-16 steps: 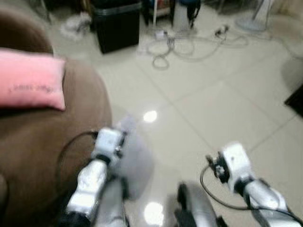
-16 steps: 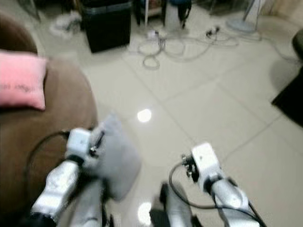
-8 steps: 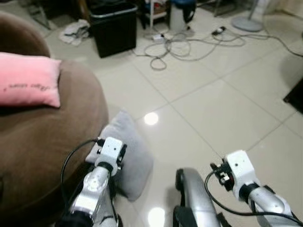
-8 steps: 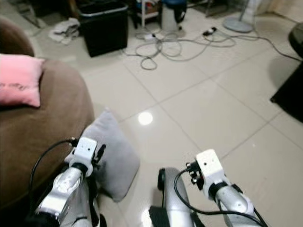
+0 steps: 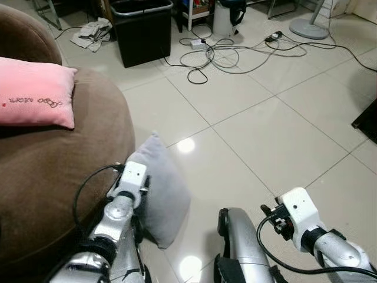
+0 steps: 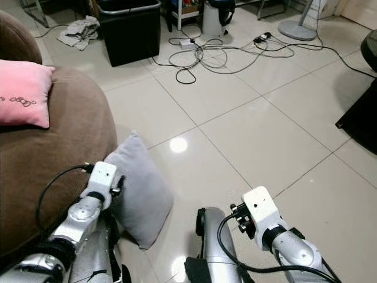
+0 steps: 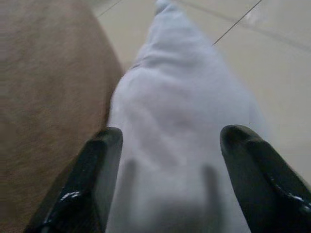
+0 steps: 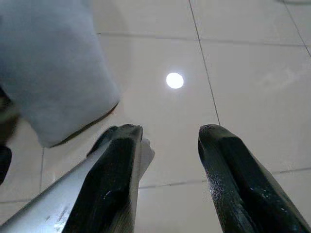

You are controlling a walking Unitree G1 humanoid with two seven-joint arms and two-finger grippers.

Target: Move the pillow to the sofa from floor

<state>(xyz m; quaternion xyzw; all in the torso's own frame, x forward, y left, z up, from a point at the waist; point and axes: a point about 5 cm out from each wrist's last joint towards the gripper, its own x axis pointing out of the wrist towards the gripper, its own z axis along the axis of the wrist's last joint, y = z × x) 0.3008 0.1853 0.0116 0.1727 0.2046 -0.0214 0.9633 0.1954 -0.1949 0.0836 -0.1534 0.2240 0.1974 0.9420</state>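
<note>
The grey pillow (image 5: 160,191) stands on edge on the tiled floor (image 5: 277,135), leaning against the foot of the brown sofa (image 5: 53,177), with one corner pointing up and away from the robot. Its long axis runs along the sofa's side, from near the robot's feet outward over the floor.

The left tool (image 7: 170,160) is the nearer one by far. In the left wrist view its two black fingers (image 7: 97,160) are spread wide, one on either side of the pillow's upper edge, and the grey cloth bulges up between them. Nothing is clamped yet: the pads look just clear of the fabric or barely touching it, and I cannot tell which. The pillow lies straight ahead of this tool and just below it, so the coming move seems to be a short push down along the fingers' own line, then a close across the pillow's thin dimension.

The right tool (image 8: 167,145) hangs over bare floor, also open and holding nothing. The pillow's lower end (image 8: 53,73) sits well off to its side, towards the left arm, so this arm looks poorly placed to help.

A pink cushion (image 5: 35,94) already lies on the sofa seat, up by the far edge. The seat surface rises right beside the left tool, so the lift should be short. Cables (image 5: 224,53) and a black bin (image 5: 144,29) lie far across the floor, well apart from the work.
</note>
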